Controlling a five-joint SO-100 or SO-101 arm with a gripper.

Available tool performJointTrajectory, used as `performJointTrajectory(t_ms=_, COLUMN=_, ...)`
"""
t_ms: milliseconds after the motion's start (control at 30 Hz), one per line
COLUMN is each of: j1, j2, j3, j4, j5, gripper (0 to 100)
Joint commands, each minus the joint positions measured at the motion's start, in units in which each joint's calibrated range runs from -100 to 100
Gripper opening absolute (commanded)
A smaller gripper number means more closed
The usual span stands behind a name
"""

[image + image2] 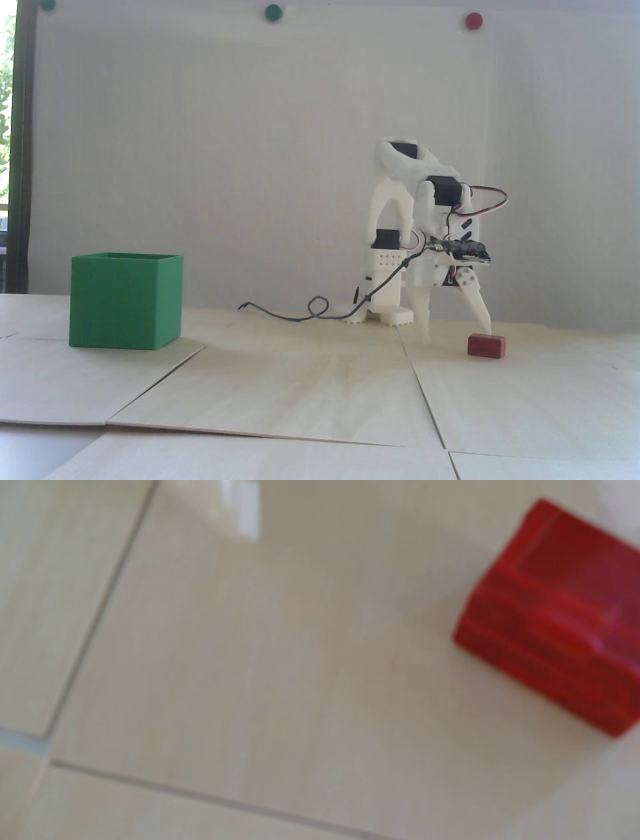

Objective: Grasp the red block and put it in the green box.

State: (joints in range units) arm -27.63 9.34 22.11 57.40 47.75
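Dark-red small rectangular block flat on the pale wooden table, under a wide-spread white two-finger gripper.

One white fingertip just behind the block, near its middle, contact not clear; other fingertip well left of the block in the fixed view. Large green cube-shaped plastic box far left of the block, upright. Blurred in the wrist view, block at right edge.
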Motion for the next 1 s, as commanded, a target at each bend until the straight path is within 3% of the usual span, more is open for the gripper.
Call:
performJointTrajectory(t_ms=0, j1=-2.7, j2=-1.2, j3=-3.7, j4=-0.4, j5=0.7, gripper=34)
performJointTrajectory(t_ms=433, j1=-15.5, j2=-1.3, j3=-3.5, j4=-0.2, j5=0.1, gripper=34)
performJointTrajectory(t_ms=600, j1=-15.4, j2=-1.3, j3=-3.7, j4=-0.2, j5=-1.9, gripper=34)
performJointTrajectory(t_ms=733, j1=-13.8, j2=-1.3, j3=-4.2, j4=-0.2, j5=-8.6, gripper=34)
performJointTrajectory(t_ms=967, j1=-9.4, j2=-1.2, j3=-4.1, j4=1.3, j5=-26.8, gripper=34)
